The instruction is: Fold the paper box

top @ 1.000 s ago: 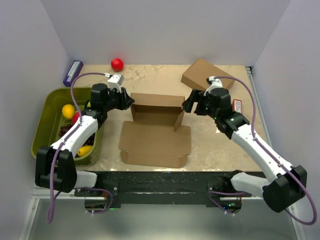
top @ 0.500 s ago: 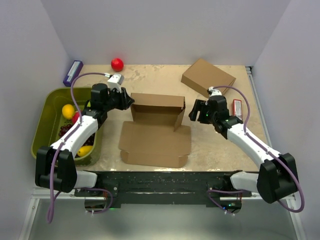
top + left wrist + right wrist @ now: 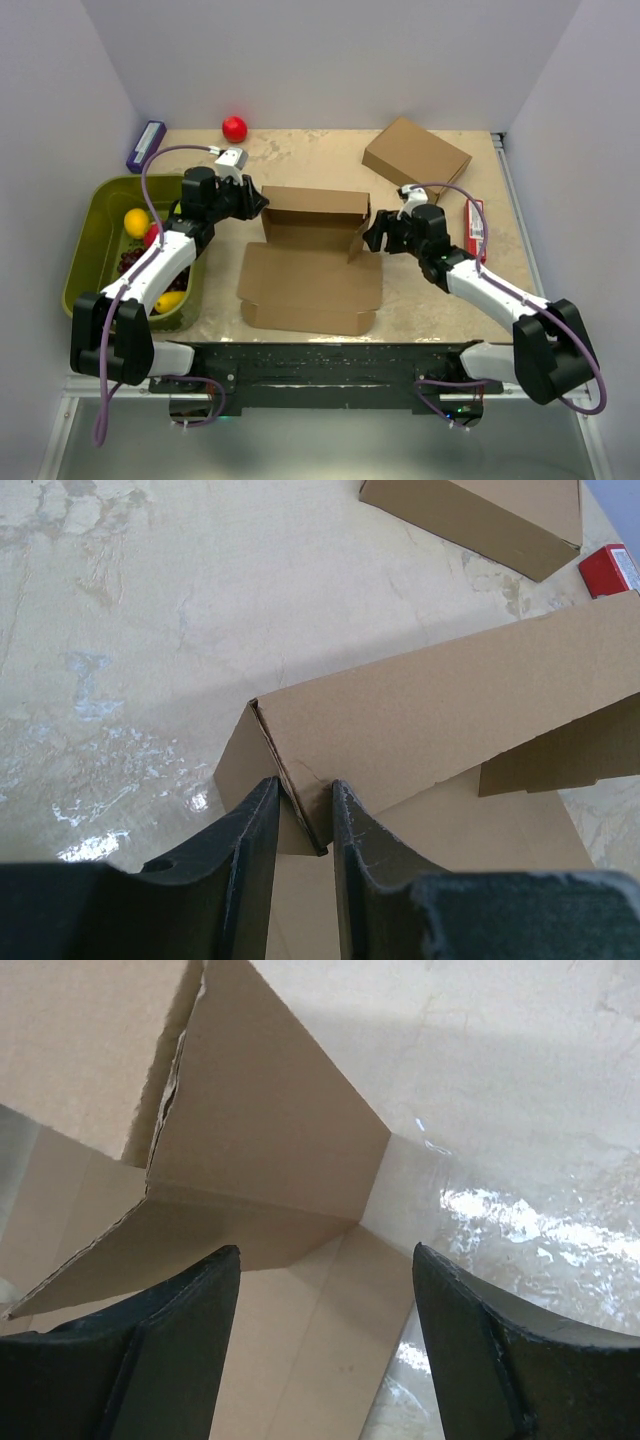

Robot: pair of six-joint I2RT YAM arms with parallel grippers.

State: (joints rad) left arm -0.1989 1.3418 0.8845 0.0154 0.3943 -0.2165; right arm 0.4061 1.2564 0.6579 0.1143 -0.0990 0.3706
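We are holding the box (image 3: 310,275), lying mid-table (image 3: 300,150) with its front panel flat, by the left corner of its raised back wall (image 3: 440,710). Our left gripper (image 3: 305,802) is clenched there so the wall stands upright. Our right gripper (image 3: 325,1265) is spread wide beside the right side flap (image 3: 265,1150), likely to fold it inward.

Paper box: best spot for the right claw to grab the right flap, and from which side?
Take the upright side flap at the paper box's right rear corner, near its free edge, coming from the right. It stands on edge as a thin panel, so the open right claw can straddle it; the left claw pinches the opposite corner.
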